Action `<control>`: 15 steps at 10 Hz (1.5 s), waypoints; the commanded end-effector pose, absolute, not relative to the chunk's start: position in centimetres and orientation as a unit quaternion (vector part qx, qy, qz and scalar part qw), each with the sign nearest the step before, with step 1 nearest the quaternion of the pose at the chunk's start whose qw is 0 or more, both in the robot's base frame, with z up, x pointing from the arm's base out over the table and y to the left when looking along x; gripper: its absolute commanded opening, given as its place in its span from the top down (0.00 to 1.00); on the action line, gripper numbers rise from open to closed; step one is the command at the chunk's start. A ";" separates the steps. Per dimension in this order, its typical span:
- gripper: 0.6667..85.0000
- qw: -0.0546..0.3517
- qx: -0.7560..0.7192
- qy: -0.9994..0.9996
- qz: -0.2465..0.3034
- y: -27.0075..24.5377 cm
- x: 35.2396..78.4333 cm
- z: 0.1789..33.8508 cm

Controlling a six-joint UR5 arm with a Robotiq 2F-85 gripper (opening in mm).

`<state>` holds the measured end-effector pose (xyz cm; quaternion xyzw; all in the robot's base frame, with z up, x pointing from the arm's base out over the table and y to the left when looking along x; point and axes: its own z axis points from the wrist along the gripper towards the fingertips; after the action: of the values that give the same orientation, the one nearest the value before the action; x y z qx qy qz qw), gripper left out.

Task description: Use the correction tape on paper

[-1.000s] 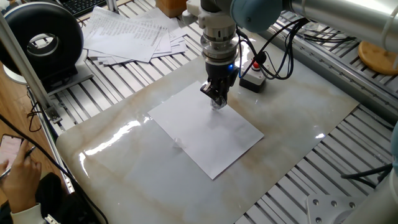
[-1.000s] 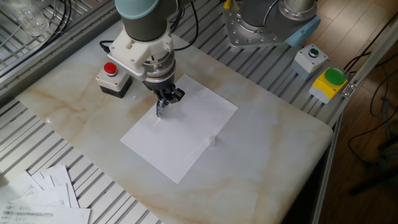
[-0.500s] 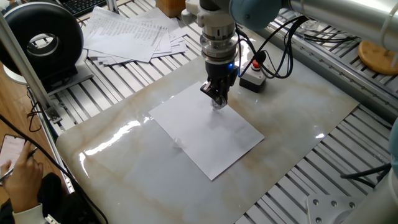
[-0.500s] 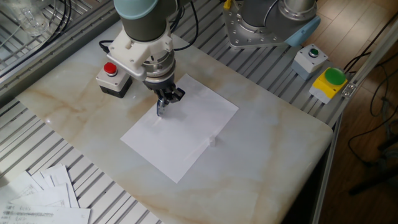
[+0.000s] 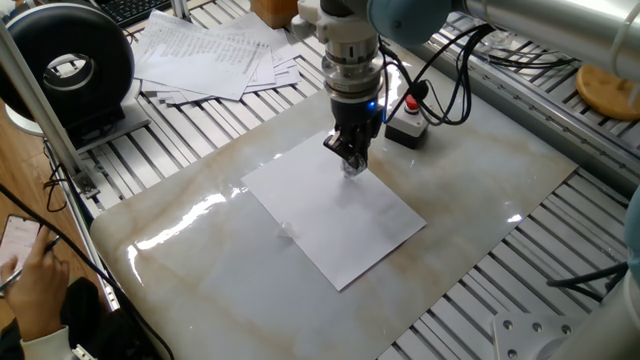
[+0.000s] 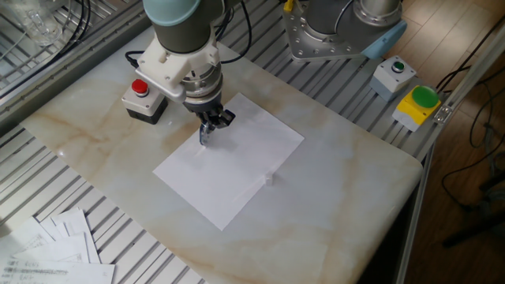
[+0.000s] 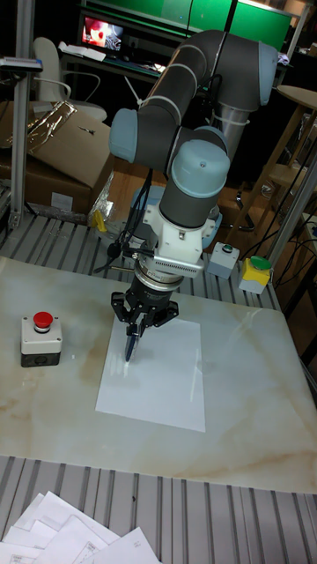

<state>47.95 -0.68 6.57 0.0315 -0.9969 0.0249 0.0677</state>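
Observation:
A blank white paper (image 5: 335, 216) (image 6: 229, 158) (image 7: 157, 374) lies flat on the marble tabletop. My gripper (image 5: 349, 158) (image 6: 207, 131) (image 7: 135, 337) points straight down over the sheet's edge nearest the red button box. It is shut on the correction tape (image 5: 351, 166) (image 6: 204, 136) (image 7: 131, 345), a small dark dispenser held upright between the fingers. The tape's lower tip meets the paper. A tiny pale mark (image 6: 270, 179) shows further along the sheet.
A red button box (image 6: 142, 98) (image 7: 40, 338) sits on the table close to the gripper, with cables behind it. A fanned pile of printed sheets (image 5: 215, 56) lies off the marble top. A yellow box with a green button (image 6: 420, 105) stands at the table's edge.
The paper has shifted very slightly under the tape; the gripper holds almost the same spot.

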 end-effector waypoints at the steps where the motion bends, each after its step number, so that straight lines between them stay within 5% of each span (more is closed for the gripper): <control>1: 1.00 0.073 0.028 -0.997 0.016 -0.3 47.7 6.7; 7: 1.00 0.083 0.010 -0.996 -0.009 0.9 47.1 6.7; 10: 1.00 0.049 0.063 -0.995 0.056 -2.4 49.3 6.8; 15: 1.00 0.037 0.035 -0.999 0.021 -0.5 50.9 7.4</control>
<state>50.18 -1.38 7.14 0.0471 -0.9971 0.0390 0.0442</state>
